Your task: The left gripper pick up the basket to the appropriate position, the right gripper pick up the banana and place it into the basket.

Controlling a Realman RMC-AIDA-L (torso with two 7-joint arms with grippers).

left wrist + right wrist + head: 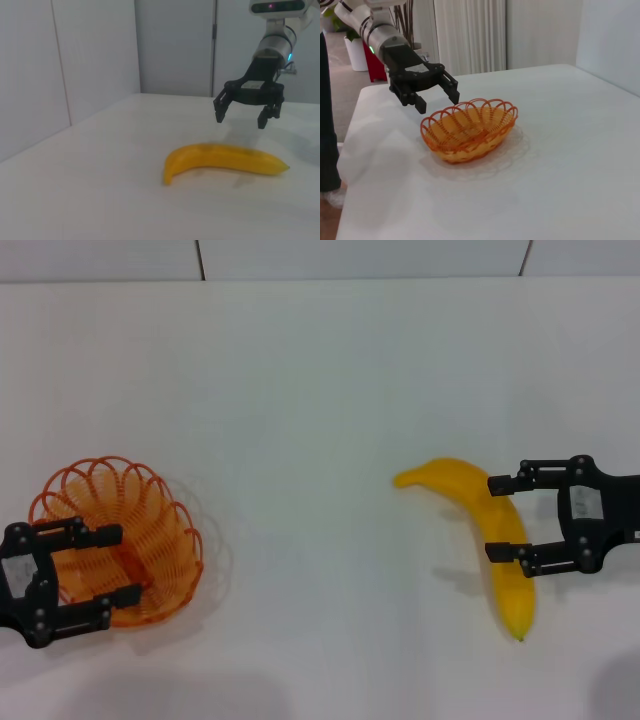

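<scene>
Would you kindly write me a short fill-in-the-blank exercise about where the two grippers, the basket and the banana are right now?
1. The left gripper hangs open above the rim of the orange ____.
2. The right gripper hangs open above the yellow ____.
3. The basket holds ____ fruit.
4. The banana lies on the white ____.

Missing words: basket; banana; no; table

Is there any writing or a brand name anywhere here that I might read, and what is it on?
No text can be read.
Left hand: a small white label, too blurred to read.
Right hand: a small white label, also too blurred to read.
Basket and banana: no writing visible.
</scene>
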